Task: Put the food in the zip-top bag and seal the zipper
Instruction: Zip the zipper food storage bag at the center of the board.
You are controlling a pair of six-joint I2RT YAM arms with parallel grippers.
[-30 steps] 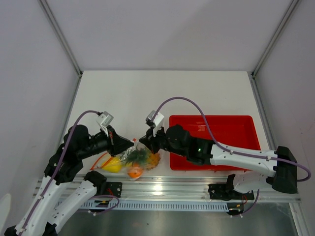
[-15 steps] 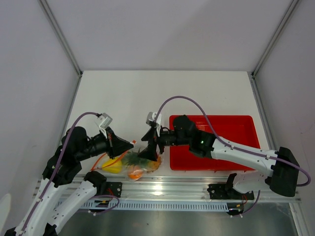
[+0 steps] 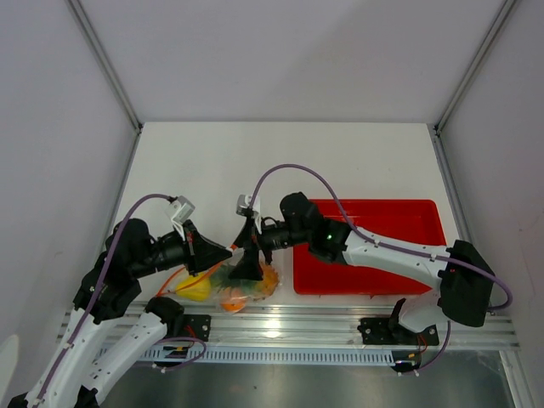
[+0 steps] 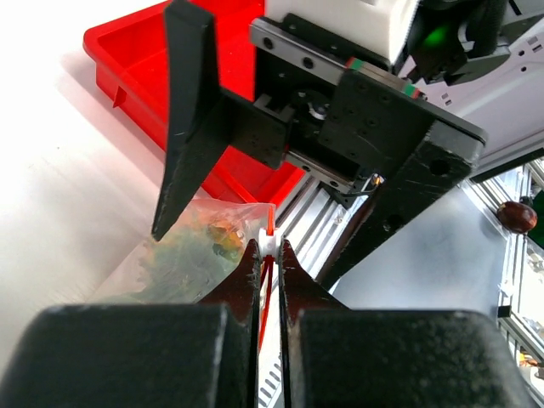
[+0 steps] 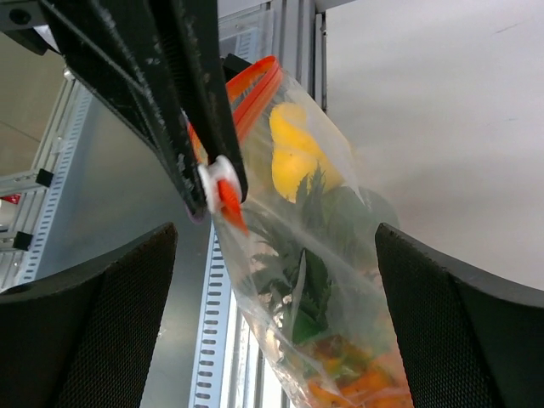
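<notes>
Left jaws pinched the zipper's end while the right jaws stood wide open around it.
The left jaws were pressed together on the white slider (image 4: 269, 243) at one end of the orange-red zipper (image 5: 255, 89). The right jaws were spread to either side of that corner, their fingers (image 5: 93, 331) apart from the plastic. The clear zip-top bag (image 5: 255, 255) held a yellow lemon (image 5: 297, 149), the pineapple's green crown (image 5: 302, 289) and orange fruit (image 5: 361, 382). It sat at the near edge of the counter (image 3: 280, 161), just left of the red tray (image 3: 399, 225) and beside the aluminium rail (image 3: 340, 327).
</notes>
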